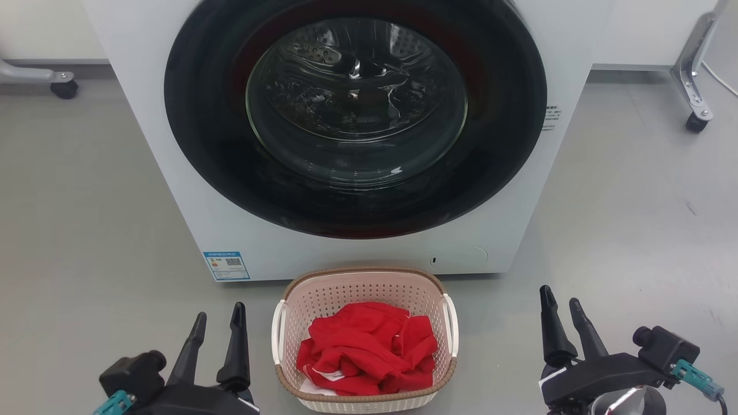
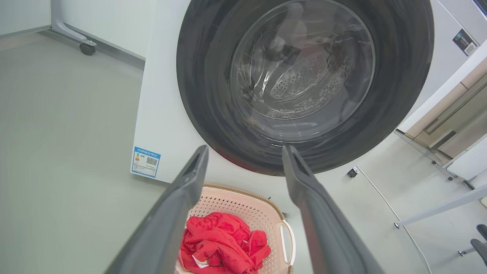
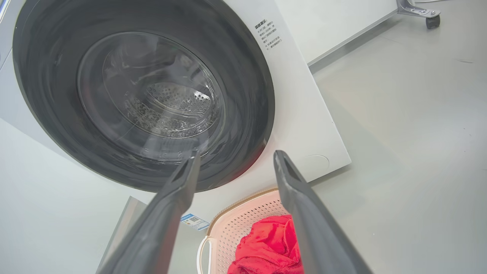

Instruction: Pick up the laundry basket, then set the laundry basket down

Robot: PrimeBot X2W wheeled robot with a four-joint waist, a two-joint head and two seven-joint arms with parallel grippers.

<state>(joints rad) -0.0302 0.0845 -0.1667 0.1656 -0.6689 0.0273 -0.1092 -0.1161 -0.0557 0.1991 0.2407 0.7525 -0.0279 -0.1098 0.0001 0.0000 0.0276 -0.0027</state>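
Hovering either side of the pale pink perforated plastic laundry basket [image 1: 363, 291], apart from it: left gripper [image 1: 219, 311] and right gripper [image 1: 558, 294], fingers spread, empty. Sits on the grey floor [image 1: 86, 230] just before the white front-loading washer [image 1: 150, 144], crumpled red cloth [image 1: 369, 346] inside.

Pale pink laundry basket [image 1: 326, 297], red cloth [image 1: 369, 346], white washer [image 1: 173, 196]
Holes dot the basket walls; its rim [image 1: 363, 271] is brown and woven-look, handles [image 1: 452, 323] white; the washer's door ring [image 1: 196, 132] is black, label [image 1: 226, 266] blue.

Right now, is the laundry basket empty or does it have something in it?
Not empty. The laundry basket holds a crumpled red cloth, piled in its bottom below the brown rim.
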